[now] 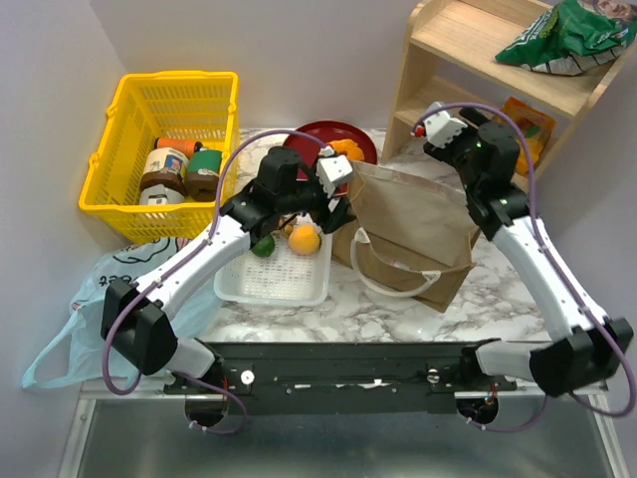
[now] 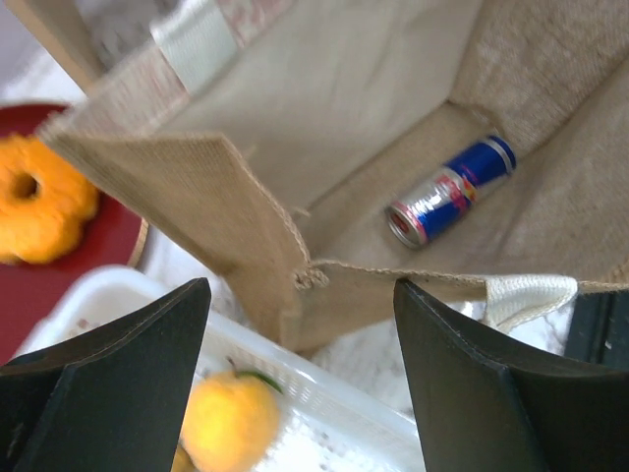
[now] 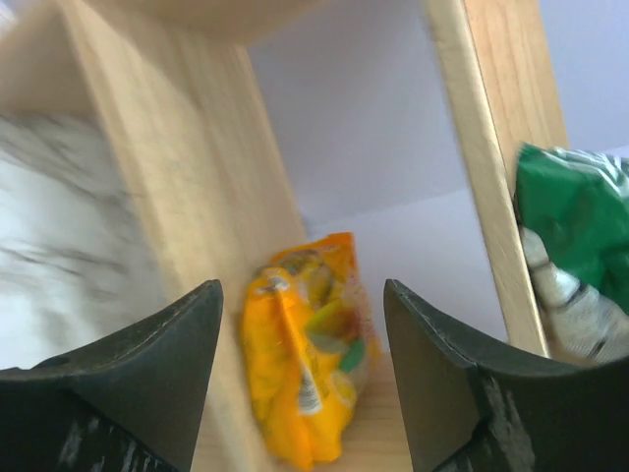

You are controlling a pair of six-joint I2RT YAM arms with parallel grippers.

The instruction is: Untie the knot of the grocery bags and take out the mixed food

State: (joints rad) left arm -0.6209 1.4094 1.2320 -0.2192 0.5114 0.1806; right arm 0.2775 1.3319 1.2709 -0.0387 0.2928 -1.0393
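The brown paper bag [image 1: 413,224] lies open on the table, and in the left wrist view [image 2: 324,118] a small blue can [image 2: 450,192] lies inside it. My left gripper [image 1: 333,217] is open and empty just outside the bag's mouth, over the white tray's right edge. The tray [image 1: 274,284] holds an orange [image 1: 304,239] and a green lime [image 1: 263,245]. An orange-glazed doughnut [image 2: 39,211] sits on a red plate [image 1: 333,134]. My right gripper [image 1: 478,119] is open and empty, facing the yellow-orange snack packet [image 3: 305,364] on the lower shelf. A green crisp bag [image 1: 562,35] lies on the upper shelf. The light-blue plastic bag [image 1: 109,289] lies flat at the left.
A yellow basket [image 1: 109,149] with several jars stands at the back left. The wooden shelf unit [image 1: 468,50] fills the back right, with its upright post [image 3: 177,216] close to my right gripper's left finger. The bag's white rope handle [image 1: 398,279] lies toward the front.
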